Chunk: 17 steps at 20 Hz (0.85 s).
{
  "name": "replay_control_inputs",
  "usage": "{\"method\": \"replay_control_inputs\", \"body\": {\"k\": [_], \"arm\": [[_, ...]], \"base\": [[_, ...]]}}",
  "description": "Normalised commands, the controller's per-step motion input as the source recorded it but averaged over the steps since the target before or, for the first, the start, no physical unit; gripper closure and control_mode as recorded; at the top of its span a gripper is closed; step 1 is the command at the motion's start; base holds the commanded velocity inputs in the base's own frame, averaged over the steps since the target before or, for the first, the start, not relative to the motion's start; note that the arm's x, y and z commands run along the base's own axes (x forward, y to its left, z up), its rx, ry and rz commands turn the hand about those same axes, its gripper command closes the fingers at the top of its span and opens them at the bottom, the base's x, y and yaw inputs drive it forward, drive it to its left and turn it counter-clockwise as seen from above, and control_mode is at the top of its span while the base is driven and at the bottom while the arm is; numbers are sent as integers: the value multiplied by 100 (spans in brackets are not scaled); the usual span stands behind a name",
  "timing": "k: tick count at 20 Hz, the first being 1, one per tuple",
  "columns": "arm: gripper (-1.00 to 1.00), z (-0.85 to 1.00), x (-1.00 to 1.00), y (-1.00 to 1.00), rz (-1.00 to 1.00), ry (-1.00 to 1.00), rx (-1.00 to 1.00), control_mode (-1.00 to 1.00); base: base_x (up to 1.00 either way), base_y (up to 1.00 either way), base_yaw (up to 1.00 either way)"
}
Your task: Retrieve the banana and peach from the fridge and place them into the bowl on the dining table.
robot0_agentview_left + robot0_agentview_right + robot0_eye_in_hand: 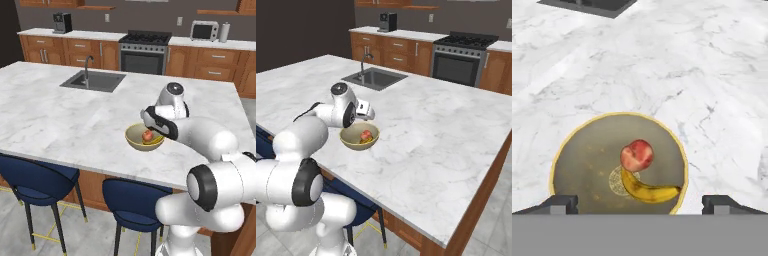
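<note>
The yellow-tan bowl (572,150) sits on the white marble dining table (712,75). Inside it lie the red-orange peach (637,155) and a yellow banana (649,191), the peach touching the banana's upper end. My gripper (640,202) hovers just above the bowl's near rim, open, with nothing between its dark fingertips (559,202). From the base, the bowl (135,141) with the peach (147,135) lies just under the hand (159,125); from the other side the bowl (351,142) holds the peach (367,134) beside the hand (363,111).
A steel sink with tap (92,80) is set in the table's far left. Blue stools (37,182) stand along the near edge. Wooden cabinets, a stove (142,50) and a microwave (204,31) line the back wall.
</note>
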Motion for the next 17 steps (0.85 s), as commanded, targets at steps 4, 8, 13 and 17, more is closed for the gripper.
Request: {"method": "replay_control_inputs", "body": {"k": [4,8,13,17], "arm": [[-100,100,-100,-14,-4,-29,0,-100],[-100,100,-100,-2,-5,-20,0,-100],[-100,97,-92,-8,-4,-20,0,-100],[-100,82,-63,-9,-2,-6,0,-100]], "base": [[0,0,0],[0,0,0],[0,0,0],[0,0,0]]}}
